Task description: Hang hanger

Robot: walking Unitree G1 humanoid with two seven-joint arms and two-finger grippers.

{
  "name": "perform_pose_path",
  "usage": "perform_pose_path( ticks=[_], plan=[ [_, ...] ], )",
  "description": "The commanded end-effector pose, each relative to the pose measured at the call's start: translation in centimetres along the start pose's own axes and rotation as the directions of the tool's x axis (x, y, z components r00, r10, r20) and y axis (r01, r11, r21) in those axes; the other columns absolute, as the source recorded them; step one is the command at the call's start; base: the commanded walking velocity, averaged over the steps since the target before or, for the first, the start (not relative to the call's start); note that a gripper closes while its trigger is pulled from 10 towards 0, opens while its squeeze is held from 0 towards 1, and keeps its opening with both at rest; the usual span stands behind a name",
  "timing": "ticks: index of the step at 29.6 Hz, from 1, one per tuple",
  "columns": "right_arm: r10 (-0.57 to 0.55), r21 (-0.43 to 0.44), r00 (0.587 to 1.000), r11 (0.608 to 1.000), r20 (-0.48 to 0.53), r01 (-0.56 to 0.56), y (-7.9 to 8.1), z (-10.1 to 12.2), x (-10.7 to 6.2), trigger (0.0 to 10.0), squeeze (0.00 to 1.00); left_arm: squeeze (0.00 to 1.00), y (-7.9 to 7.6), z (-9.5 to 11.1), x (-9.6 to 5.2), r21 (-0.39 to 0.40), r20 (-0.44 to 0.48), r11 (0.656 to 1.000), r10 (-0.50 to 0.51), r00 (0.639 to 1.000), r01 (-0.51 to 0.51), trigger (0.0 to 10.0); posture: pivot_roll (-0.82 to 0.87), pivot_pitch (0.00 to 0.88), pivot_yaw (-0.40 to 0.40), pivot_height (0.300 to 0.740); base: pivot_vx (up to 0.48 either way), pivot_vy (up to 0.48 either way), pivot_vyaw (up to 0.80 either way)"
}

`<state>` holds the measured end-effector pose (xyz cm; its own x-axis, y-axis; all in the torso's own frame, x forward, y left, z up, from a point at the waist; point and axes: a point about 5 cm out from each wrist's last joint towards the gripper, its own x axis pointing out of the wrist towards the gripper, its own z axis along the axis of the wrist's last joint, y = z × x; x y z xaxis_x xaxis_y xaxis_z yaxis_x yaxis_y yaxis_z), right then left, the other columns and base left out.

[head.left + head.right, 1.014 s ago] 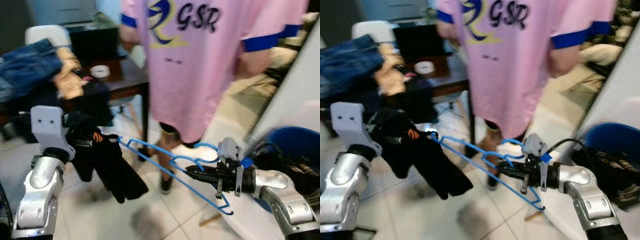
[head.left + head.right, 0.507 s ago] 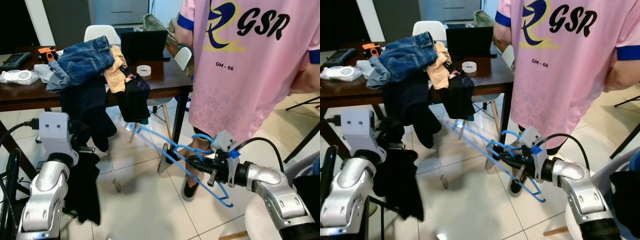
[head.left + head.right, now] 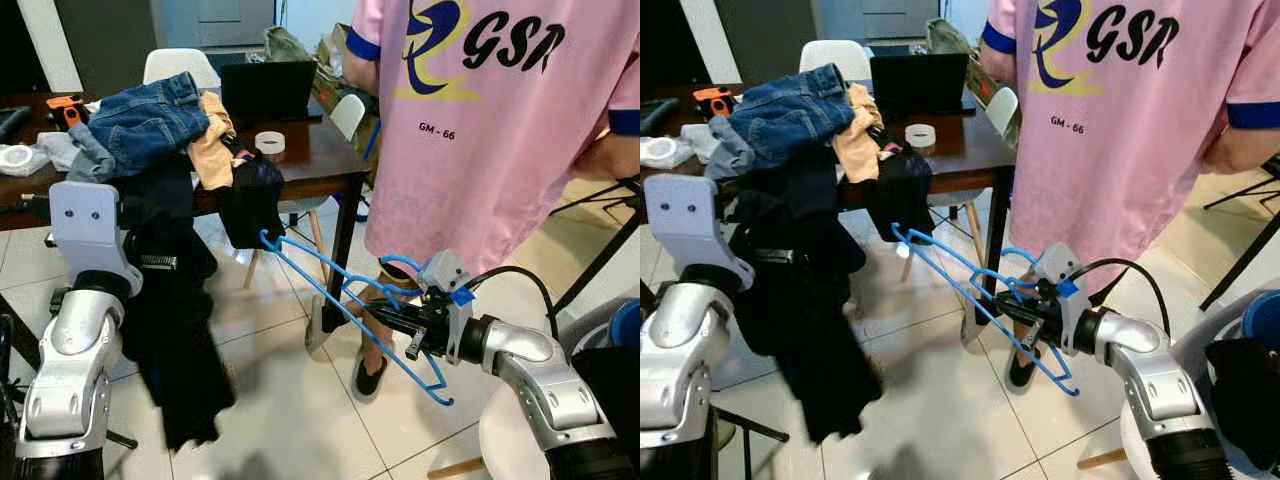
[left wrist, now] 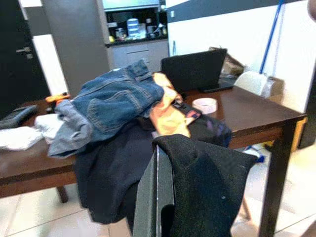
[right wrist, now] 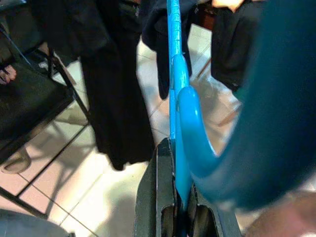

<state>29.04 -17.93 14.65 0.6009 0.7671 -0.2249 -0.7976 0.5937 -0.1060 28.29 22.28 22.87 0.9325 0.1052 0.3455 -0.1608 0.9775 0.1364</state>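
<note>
A blue plastic hanger point(image 3: 330, 290) slants over the floor between the table and a person. My right gripper point(image 3: 382, 318) is shut on it near the hook end, and the long bar points up toward the table. In the right wrist view the hanger point(image 5: 174, 74) runs straight out from between the black fingers point(image 5: 160, 197). My left gripper point(image 3: 158, 262) is raised at the left and shut on a black garment point(image 3: 185, 360) that hangs down toward the tiles. In the left wrist view that garment point(image 4: 207, 182) drapes over the fingers point(image 4: 148, 202).
A person in a pink shirt point(image 3: 480, 150) stands close behind the hanger. The dark wooden table point(image 3: 310, 165) carries jeans point(image 3: 150, 115), more piled clothes, a laptop point(image 3: 265, 90) and a tape roll point(image 3: 268, 143). A white chair point(image 3: 180, 66) stands behind it.
The camera has swung from the person toward the table and the picture has sharpened. Both grippers keep their hold. The black garment now hangs straight down instead of spreading toward the hanger.
</note>
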Motion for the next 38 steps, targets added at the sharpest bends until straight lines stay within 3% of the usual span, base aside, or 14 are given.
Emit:
perform_pose_path(
  ticks=[1, 7, 12, 18, 23, 38],
  plan=[
    [0.022, -0.015, 0.999, 1.0, 0.034, -0.021, 0.2, 0.7, 0.2, 10.0, 0.0, 0.0, 0.4, 0.7, -0.1, 0.02, 0.024, 1.0, 0.013, 1.0, -0.013, 10.0, 0.04, 0.0, -0.064, 0.74, 0.0, 0.0, 0.8],
    [0.03, -0.012, 0.999, 0.999, 0.035, -0.03, 0.3, 0.7, 0.2, 10.0, 0.0, 0.0, 0.4, 0.8, -0.1, 0.023, 0.026, 1.0, 0.011, 1.0, -0.012, 10.0, 0.04, 0.0, -0.061, 0.74, 0.085, 0.0, 0.75],
    [0.028, -0.011, 0.999, 1.0, 0.033, -0.028, 0.4, 0.7, 0.3, 10.0, 0.0, 0.0, 0.4, 1.3, 0.1, 0.034, 0.044, 0.999, 0.011, 0.999, -0.013, 10.0, 0.04, 0.0, -0.061, 0.74, 0.0, 0.0, 0.0],
    [0.025, -0.005, 0.999, 1.0, 0.044, -0.025, 0.4, 0.8, 0.3, 10.0, 0.0, 0.0, 0.6, 2.5, 0.6, 0.041, 0.083, 0.999, 0.019, 0.996, -0.022, 10.0, 0.04, 0.0, -0.06, 0.74, 0.087, 0.0, 0.0],
    [0.03, -0.005, 0.998, 1.0, 0.053, -0.03, 0.4, 0.9, 0.4, 10.0, 0.0, 0.0, 0.9, 3.9, 1.1, 0.046, 0.128, 0.999, 0.021, 0.992, -0.027, 10.0, 0.04, 0.0, -0.059, 0.74, 0.108, 0.0, 0.8],
    [0.034, -0.003, 0.997, 0.999, 0.067, -0.034, 0.6, 1.1, 0.3, 10.0, 0.0, 0.0, 0.3, 3.2, 1.2, 0.028, 0.11, 1.0, 0.0, 0.994, -0.003, 10.0, 0.03, 0.0, -0.054, 0.74, 0.02, 0.0, 0.16]
  ],
)
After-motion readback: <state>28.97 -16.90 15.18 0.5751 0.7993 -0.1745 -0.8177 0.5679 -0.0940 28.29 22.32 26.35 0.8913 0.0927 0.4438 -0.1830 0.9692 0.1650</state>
